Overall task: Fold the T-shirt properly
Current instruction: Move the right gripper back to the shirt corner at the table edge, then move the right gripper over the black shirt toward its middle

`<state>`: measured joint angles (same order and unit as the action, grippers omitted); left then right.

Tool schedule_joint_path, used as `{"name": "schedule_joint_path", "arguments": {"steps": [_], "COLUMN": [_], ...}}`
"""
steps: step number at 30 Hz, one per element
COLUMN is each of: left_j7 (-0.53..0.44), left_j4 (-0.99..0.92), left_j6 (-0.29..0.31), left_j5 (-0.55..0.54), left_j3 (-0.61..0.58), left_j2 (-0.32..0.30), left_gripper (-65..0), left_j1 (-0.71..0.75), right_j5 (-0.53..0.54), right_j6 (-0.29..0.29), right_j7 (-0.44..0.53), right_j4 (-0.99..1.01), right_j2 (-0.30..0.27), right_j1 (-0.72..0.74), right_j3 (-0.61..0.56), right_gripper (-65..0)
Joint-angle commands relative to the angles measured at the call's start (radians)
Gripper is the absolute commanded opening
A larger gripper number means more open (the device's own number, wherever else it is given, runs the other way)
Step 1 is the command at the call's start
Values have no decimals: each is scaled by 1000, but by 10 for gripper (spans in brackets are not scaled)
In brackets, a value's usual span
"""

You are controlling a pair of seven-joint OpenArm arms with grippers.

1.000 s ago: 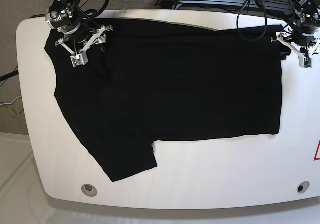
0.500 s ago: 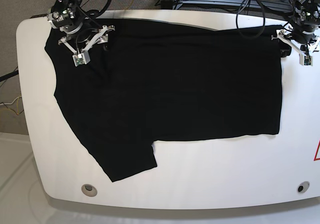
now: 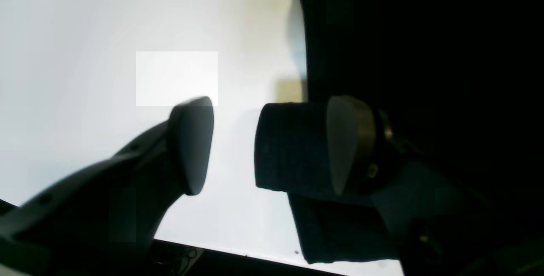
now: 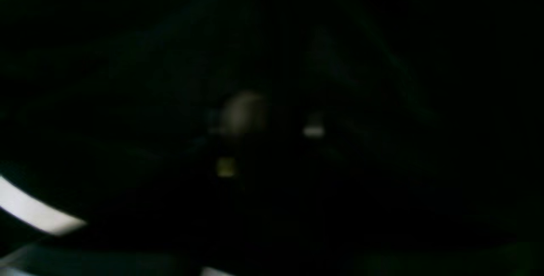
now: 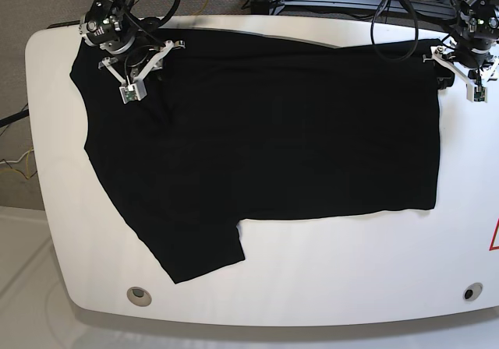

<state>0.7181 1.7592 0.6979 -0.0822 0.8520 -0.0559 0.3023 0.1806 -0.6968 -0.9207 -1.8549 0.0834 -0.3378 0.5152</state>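
The left gripper stands with jaws apart over the hem edge of the large plain black cloth T-shirt, spread flat on the white table. The right gripper hovers near the collar; its jaws are closing.

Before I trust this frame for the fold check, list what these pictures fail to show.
- Right gripper: the right wrist view is nearly black and blurred against the T-shirt; a grip cannot be confirmed.
- Left gripper: open over the table; its far pad merges with dark cloth.
- Shirt's far edge: partly hidden by arms and cables.
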Motion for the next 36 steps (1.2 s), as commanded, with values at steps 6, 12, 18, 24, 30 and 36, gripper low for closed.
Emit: {"name": "schedule_joint_path", "arguments": {"steps": [6, 12, 18, 24, 30, 36], "left_j7": [-15, -15, -15, -15, -15, -15], "left_j4": [21, 21, 21, 21, 21, 21], "left_j6": [0, 0, 0, 0, 0, 0], "left_j5": [-14, -14, -14, -14, -12, -12], "left_j3": [5, 5, 6, 6, 6, 8], "left_j2": [-14, -14, -14, -14, -14, -14], "left_gripper": [-258, -258, -258, -258, -258, -258], "left_j1": [-1, -1, 1, 1, 1, 2], "right_j5": [9, 7, 7, 12, 12, 13], "right_j6": [-1, -1, -1, -1, -1, 24], "right_j7": [16, 16, 13, 13, 13, 13], "right_j4": [-19, -68, -85, -84, -82, -78], "right_j2": [-7, -6, -6, -4, -4, -4], "right_j1": [29, 35, 69, 95, 133, 184], "right_j3": [-34, -73, -122, -175, -231, -281], "right_gripper": [-620, -620, -620, -620, -620, -619]}}
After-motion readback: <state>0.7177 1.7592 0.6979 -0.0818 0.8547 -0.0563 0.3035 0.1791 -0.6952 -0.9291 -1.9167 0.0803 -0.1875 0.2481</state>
